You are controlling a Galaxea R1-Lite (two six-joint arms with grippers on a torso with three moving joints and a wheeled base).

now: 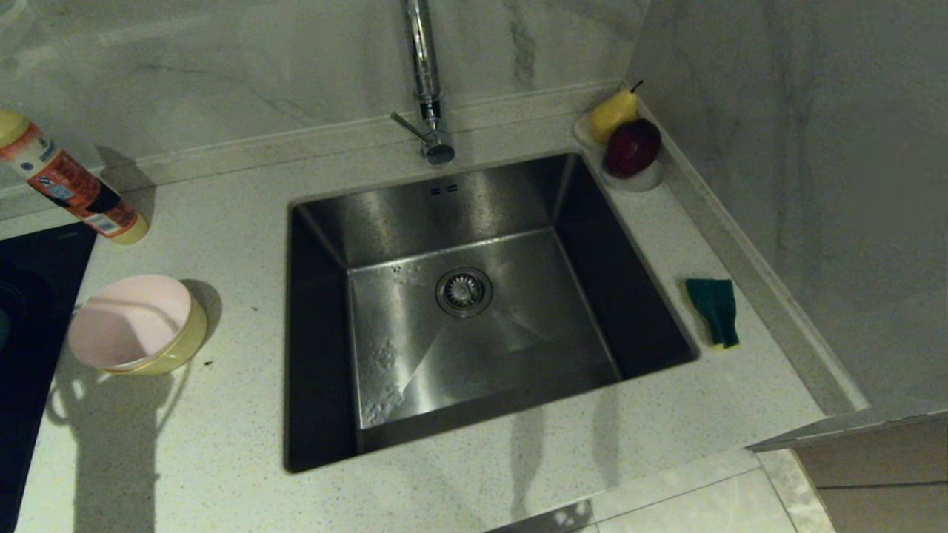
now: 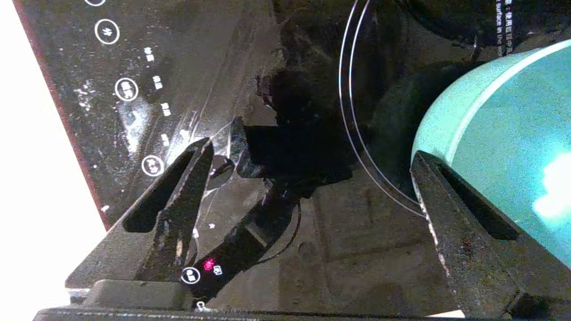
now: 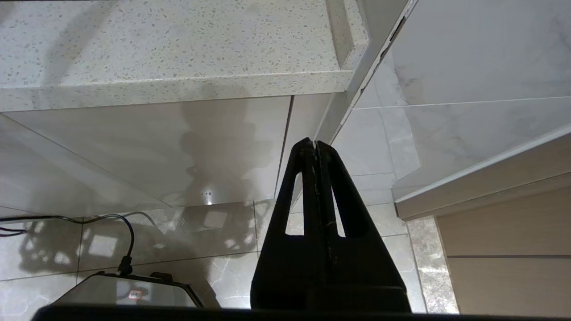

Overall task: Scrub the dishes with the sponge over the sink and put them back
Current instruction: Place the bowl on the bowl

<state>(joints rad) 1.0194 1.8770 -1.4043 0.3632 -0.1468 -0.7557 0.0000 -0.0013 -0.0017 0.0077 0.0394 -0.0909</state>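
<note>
A square steel sink [image 1: 489,311] sits empty in a pale speckled counter [image 1: 222,437], its drain strainer [image 1: 464,292] at the centre. To its left, a pale pink bowl [image 1: 129,318] rests nested inside a yellow bowl [image 1: 181,344], likely stacked there as finished dishes put back. To the sink's right, the green and yellow sponge [image 1: 715,311] lies flat on the counter, well apart from the bowls.

In the left wrist view, the left hand [image 2: 312,160] hangs over a black glass cooktop [image 2: 178,89] with its fingers spread wide, gripping nothing. A light blue bowl [image 2: 504,133] stands on the cooktop just beside one finger [image 2: 450,209]; contact cannot be judged. The wide spread suggests the bowl has been set down here.

The right hand [image 3: 316,147] hangs parked beyond the counter edge, fingers pressed together and empty, above the tiled floor [image 3: 178,249]

A chrome tap [image 1: 426,74], a bottle [image 1: 70,185] and a dish with a pear [image 1: 613,112] and a red apple [image 1: 633,146] stand on the counter behind the sink
</note>
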